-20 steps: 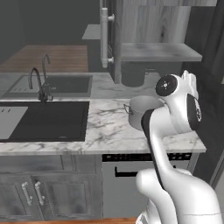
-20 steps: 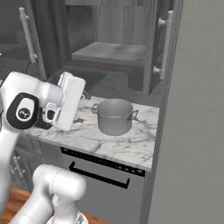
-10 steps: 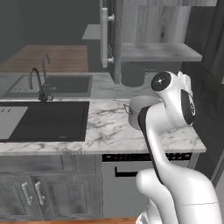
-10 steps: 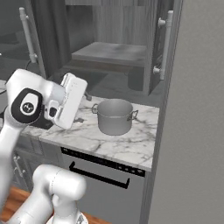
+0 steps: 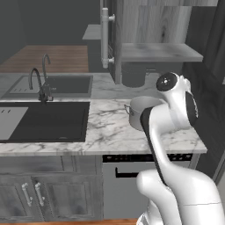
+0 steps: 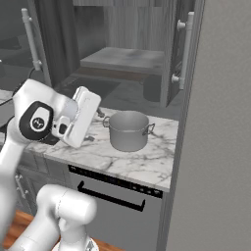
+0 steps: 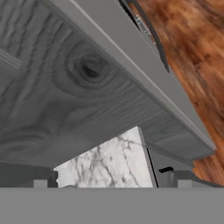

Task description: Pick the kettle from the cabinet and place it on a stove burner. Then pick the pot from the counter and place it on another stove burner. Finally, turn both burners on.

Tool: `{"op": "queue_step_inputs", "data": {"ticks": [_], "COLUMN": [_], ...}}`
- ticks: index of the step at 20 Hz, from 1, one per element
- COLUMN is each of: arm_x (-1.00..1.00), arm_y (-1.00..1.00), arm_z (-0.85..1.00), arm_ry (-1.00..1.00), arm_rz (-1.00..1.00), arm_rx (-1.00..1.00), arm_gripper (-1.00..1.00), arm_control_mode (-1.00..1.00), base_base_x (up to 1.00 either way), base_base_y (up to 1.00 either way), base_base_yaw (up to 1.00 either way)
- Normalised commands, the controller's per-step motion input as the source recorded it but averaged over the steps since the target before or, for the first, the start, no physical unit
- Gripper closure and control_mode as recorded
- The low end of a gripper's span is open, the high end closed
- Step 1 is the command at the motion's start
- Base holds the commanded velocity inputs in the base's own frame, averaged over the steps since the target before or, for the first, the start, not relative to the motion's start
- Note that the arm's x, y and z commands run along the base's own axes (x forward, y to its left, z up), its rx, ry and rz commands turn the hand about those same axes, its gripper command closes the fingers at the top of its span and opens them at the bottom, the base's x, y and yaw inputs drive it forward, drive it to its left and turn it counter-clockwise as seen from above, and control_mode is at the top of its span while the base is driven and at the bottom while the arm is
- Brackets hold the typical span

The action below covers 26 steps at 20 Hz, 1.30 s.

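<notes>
Judging by its looks, took the pot for rigid grey metal, heavy enough to swing if lifted off-centre, with smooth, probably slick walls. Stood upright on the counter, near the foot of the cabinet. Reckoned the thin rim or one of the two small side handles the surest hold, the body seeming too wide to span. Could not make out the kettle; noted a dark rounded shape under the cabinet shelf, too dim to name.

Found the gripper up beside the pot, apart from it, jaws spread fully wide with nothing between them.

From the right base view, got the pot clear, both handles plain, plus the dishwasher front below. From the left base view, lost half the pot behind the arm, but gained the sink, the faucet and the white bar handle. From the hand view, caught wood grain close up, a wedge of marble and wooden floor.
</notes>
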Motion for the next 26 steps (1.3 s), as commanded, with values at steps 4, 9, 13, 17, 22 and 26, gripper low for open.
{"op": "queue_step_inputs", "data": {"ticks": [4, 9, 13, 17, 22, 26], "arm_x": [0.07, 0.09, 0.18, 0.23, 0.22, 0.14], "arm_y": [0.0, 0.0, 0.0, 0.0, 0.03, 0.04], "arm_z": [-0.06, -0.04, -0.03, -0.08, -0.12, -0.16], "arm_ry": [0.0, 0.0, 0.01, 0.04, 0.05, 0.03], "arm_rz": [0.02, 0.01, 0.0, 0.0, 0.0, 0.0], "arm_rx": [0.1, 0.1, 0.09, 0.07, 0.05, 0.02], "arm_gripper": [-1.0, -1.0, -1.0, -1.0, -1.0, -1.0], "arm_control_mode": [-1.0, -1.0, -1.0, -1.0, -1.0, -1.0], "base_base_x": [0.0, 0.0, 0.0, 0.0, 0.0, 0.0], "base_base_y": [0.0, 0.0, 0.0, 0.0, 0.0, 0.0], "base_base_yaw": [0.0, 0.0, 0.0, 0.0, 0.0, 0.0]}}
